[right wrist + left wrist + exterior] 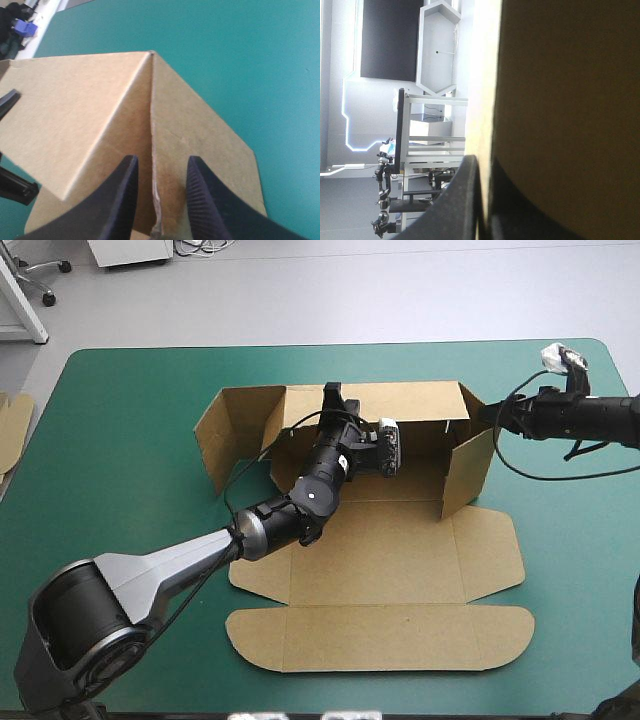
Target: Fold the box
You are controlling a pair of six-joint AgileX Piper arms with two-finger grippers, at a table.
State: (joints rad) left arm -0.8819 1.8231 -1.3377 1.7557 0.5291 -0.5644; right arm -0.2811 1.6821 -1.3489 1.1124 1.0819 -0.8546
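Note:
The brown box (pixel 400 570) lies in the middle of the table, its back wall and both side flaps raised and its lid flat toward the near edge. My left gripper (pixel 333 398) reaches over the floor of the box to the top edge of the back wall. In the left wrist view the left gripper (pixel 482 160) is shut on that board (pixel 560 100), whose edge runs between the fingers. My right gripper (pixel 487 418) is at the back right corner. There the right gripper (pixel 161 162) stands open astride the corner ridge of the box (pixel 75 115).
An edge of more brown board (pixel 12 425) shows at the table's left edge. The teal-green cover (pixel 120 420) is bare around the box. The flat lid reaches close to the near edge.

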